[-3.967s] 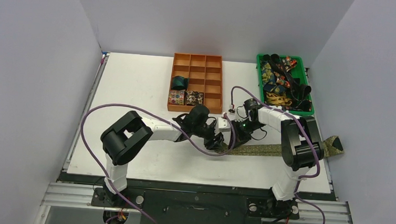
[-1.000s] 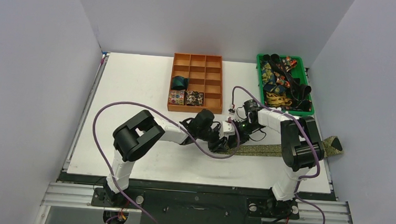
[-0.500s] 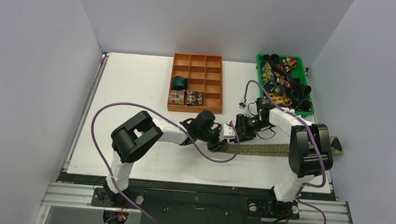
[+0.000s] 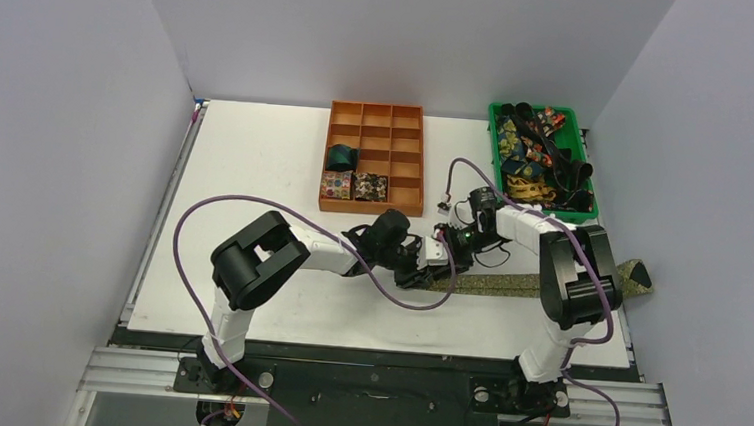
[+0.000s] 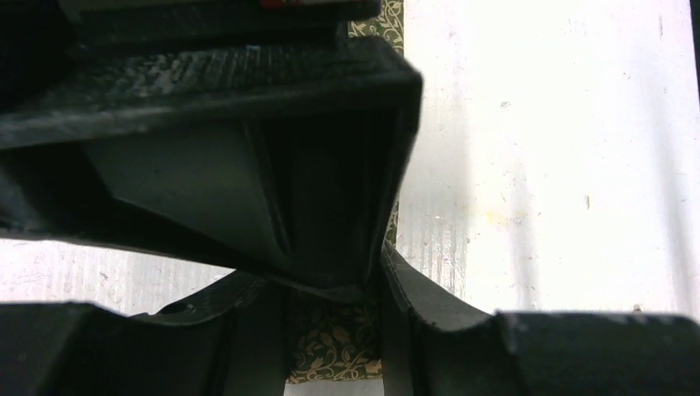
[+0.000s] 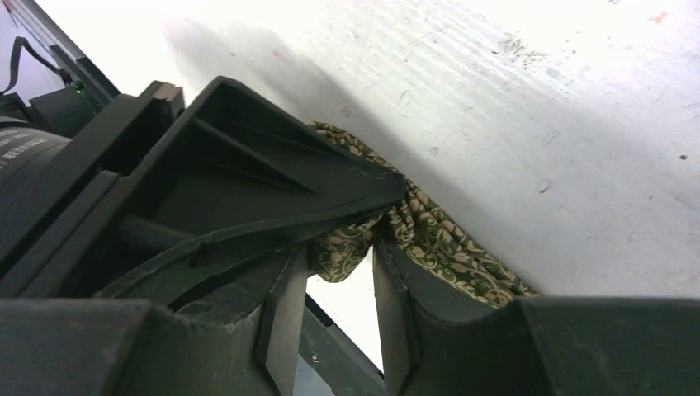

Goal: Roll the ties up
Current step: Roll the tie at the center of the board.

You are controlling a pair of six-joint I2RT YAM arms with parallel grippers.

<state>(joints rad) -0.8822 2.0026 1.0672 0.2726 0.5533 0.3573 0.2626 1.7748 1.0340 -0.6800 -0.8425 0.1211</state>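
— Watching the tie (image 4: 518,283) lying flat along the near side of the table (image 4: 256,164), trailing off over the right edge.

— Spotting the left gripper (image 4: 425,265) part open, low over its bunched left end, the cloth loose between its jaws.

— And the right gripper (image 4: 448,256)?

— Nosing in against the same fold from the other side. Struggling to tell which: gripping, or merely touching.

— Advising what for the roll, then?

— Going for a firm, low pinch on the left. Turning the end over squarely along the strip, never skewing. Pressing the fold with the right gripper before loosening anything, probably stopping it from springing open. Pulling the flat length straight and lightly taut while winding, and feeding it in slowly, avoiding loose, lopsided turns.
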